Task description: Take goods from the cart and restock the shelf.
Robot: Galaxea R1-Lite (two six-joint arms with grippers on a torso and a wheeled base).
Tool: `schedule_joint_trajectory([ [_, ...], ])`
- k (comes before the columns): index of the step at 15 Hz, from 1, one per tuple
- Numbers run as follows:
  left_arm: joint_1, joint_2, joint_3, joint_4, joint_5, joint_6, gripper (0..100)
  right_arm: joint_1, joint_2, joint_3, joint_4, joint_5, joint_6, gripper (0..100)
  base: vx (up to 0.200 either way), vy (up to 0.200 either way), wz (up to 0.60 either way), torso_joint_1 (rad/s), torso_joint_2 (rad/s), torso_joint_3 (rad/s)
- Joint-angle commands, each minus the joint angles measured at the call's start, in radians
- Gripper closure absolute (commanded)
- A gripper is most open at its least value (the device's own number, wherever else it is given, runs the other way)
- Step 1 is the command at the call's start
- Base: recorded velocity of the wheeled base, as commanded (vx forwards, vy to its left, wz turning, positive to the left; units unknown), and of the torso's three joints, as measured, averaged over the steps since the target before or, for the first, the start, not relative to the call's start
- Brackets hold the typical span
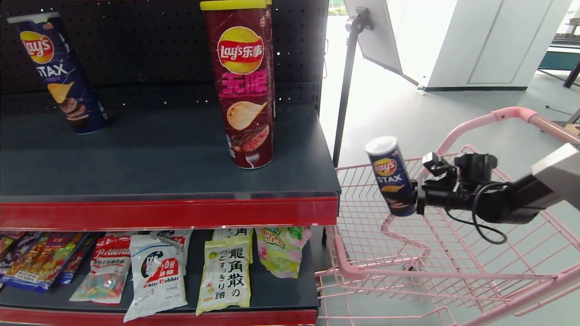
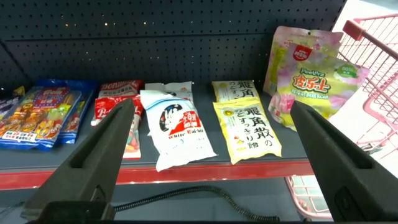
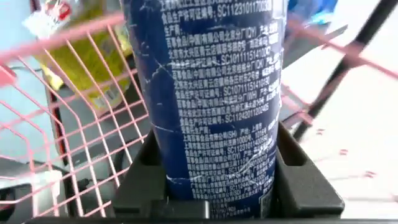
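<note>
My right gripper (image 1: 414, 199) is shut on a small dark blue chip can (image 1: 390, 175) with a white lid, holding it upright above the pink cart (image 1: 453, 253), right of the shelf. The same can (image 3: 211, 99) stands between the black fingers (image 3: 140, 183) in the right wrist view. On the upper shelf board (image 1: 149, 154) a tall maroon chip can (image 1: 244, 81) stands near the front right and a dark blue chip can (image 1: 59, 72) leans at the back left. My left gripper (image 2: 208, 162) is open in front of the lower shelf, with nothing between its fingers.
The lower shelf (image 1: 272, 290) holds several snack bags, among them a white candy bag (image 2: 177, 124), yellow bags (image 2: 245, 124) and a pink-green pouch (image 2: 308, 68). A black stand pole (image 1: 346, 81) rises between shelf and cart. The cart's pink handle (image 1: 521, 115) is at the far right.
</note>
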Motion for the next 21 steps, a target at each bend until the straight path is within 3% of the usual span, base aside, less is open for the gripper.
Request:
schedule_joint_trajectory([
  [1,0.0,0.001,0.0,0.0,0.0,0.0,0,-0.094,-0.213,0.105,0.0,0.004,0.039,100,0.0,0.0,0.0,0.0,0.0,0.0],
  [3,-0.001,0.001,0.0,0.0,0.0,0.0,0,-0.173,-0.397,0.18,-0.003,0.008,0.15,100,0.0,0.0,0.0,0.0,0.0,0.0],
  [6,0.0,0.001,0.0,0.0,0.0,0.0,0,-0.176,-0.605,0.232,-0.006,0.007,0.295,100,0.0,0.0,0.0,0.0,0.0,0.0],
  [9,0.0,0.001,0.0,0.0,0.0,0.0,0,-0.076,-0.826,0.31,-0.012,-0.019,0.48,100,0.0,0.0,0.0,0.0,0.0,0.0],
  [13,-0.001,0.001,0.0,0.0,0.0,0.0,0,0.318,-1.066,0.438,-0.014,-0.257,0.768,100,0.0,0.0,0.0,0.0,0.0,0.0],
  [16,0.0,0.001,0.0,0.0,0.0,0.0,0,0.433,-1.086,0.56,-0.08,-0.282,0.754,100,0.0,0.0,0.0,0.0,0.0,0.0],
  [20,-0.001,0.001,0.0,0.0,0.0,0.0,0,0.507,-1.083,0.626,-0.089,-0.278,0.668,100,0.0,0.0,0.0,0.0,0.0,0.0],
  [21,0.0,0.001,0.0,0.0,0.0,-0.001,0,0.562,-1.078,0.622,-0.089,-0.283,0.641,100,0.0,0.0,0.0,0.0,0.0,0.0],
])
